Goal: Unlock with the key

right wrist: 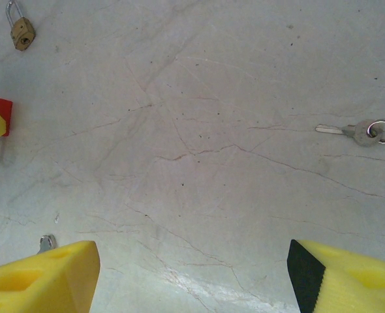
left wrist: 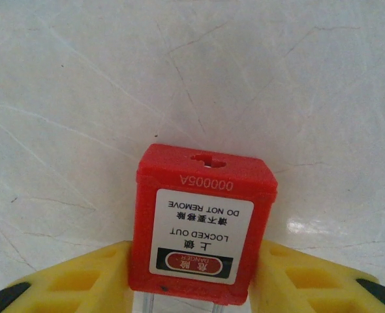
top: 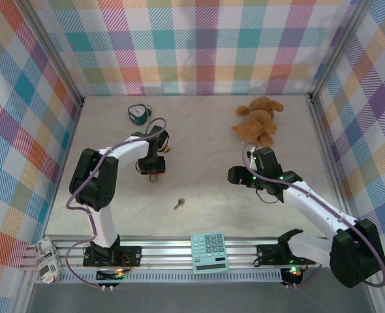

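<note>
A robotics lab test cell: a pale marbled desk (top: pixel 199 130) is boxed in by plaid fabric walls (top: pixel 199 39) on metal framing. A left arm (top: pixel 104 179) and right arm (top: pixel 310 205) are bolted to an aluminium rail (top: pixel 173 248) along the near edge, amid props: a plush bear (top: pixel 258 120) and a calculator (top: pixel 209 253).

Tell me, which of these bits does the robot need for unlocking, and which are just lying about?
Seems needed:
key
red padlock
perhaps the ringed key

Lying about:
brass padlock
teddy
calculator
teal object
</note>
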{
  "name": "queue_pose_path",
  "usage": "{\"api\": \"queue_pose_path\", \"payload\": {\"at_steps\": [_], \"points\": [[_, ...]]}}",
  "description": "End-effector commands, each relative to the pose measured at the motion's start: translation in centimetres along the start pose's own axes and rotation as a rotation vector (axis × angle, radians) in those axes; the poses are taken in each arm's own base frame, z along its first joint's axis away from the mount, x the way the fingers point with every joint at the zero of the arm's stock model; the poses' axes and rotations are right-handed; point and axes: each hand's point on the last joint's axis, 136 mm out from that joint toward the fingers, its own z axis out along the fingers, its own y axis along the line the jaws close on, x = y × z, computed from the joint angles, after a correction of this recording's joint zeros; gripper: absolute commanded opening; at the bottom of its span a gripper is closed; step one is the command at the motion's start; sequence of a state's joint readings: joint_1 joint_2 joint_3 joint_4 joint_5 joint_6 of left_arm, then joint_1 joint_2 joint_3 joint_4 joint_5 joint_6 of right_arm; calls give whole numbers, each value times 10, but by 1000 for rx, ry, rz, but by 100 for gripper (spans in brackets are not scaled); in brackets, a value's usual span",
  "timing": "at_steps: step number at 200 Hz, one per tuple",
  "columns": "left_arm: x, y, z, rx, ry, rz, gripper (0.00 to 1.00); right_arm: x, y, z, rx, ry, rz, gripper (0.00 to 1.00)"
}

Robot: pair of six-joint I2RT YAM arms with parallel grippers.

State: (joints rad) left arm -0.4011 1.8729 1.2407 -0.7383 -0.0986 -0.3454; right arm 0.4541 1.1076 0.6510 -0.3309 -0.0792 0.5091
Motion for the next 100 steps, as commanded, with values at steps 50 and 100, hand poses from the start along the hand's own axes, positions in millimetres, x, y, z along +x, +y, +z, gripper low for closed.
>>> {"api": "queue_pose_path", "payload": {"at_steps": [50, 100], "points": [[38, -42, -10, 27, 22, 149, 44, -8, 4, -8, 10, -31, -14, 78], [64, -71, -16, 24, 2, 297, 50, -1, 6, -2, -1, 7, -6, 78]]}}
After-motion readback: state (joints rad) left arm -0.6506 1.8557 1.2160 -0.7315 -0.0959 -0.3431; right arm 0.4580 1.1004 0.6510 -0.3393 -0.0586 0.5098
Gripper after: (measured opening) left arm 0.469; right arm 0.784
